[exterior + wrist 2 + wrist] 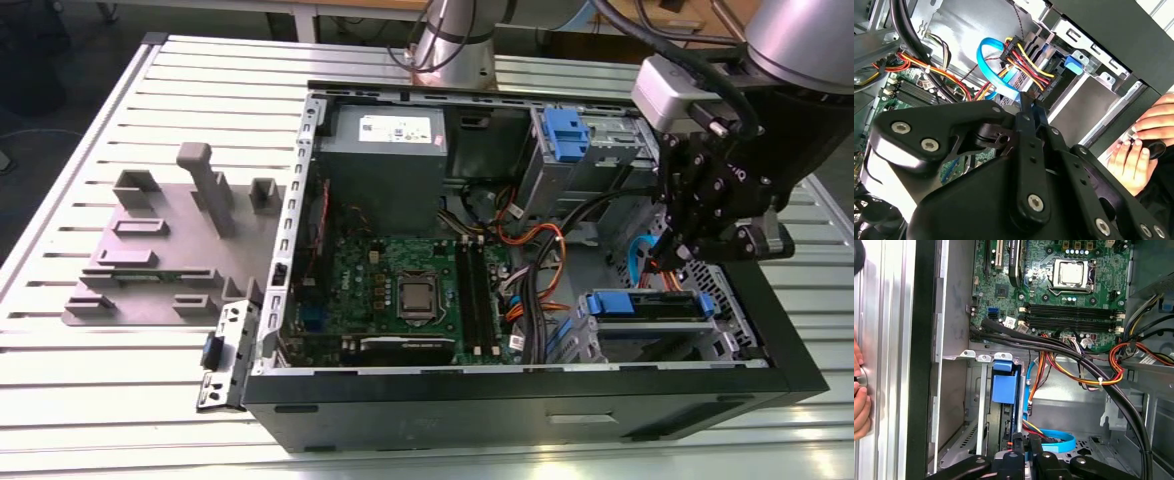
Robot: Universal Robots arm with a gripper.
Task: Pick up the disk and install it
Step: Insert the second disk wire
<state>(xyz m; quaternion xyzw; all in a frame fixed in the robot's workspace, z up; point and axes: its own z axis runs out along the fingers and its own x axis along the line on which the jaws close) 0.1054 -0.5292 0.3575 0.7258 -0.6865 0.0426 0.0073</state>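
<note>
The disk (649,305), grey metal edged by a blue carrier frame, lies in the drive cage at the case's front corner, on the exterior view's right. Its blue carrier tab (1004,388) shows in the first wrist view, standing in the bay slot. My gripper (681,252) hangs inside the open computer case just above and behind the disk, among the cables. In both wrist views the two black fingers (1029,107) stand close together. The gripper (1025,439) points down at the blue and orange cables beside the bay.
The open black case (534,400) lies on a slatted table, showing the motherboard (400,290) and a grey power-supply box (387,140). A grey fixture (174,240) lies on the exterior view's left. A person's hands are beyond the case's edge.
</note>
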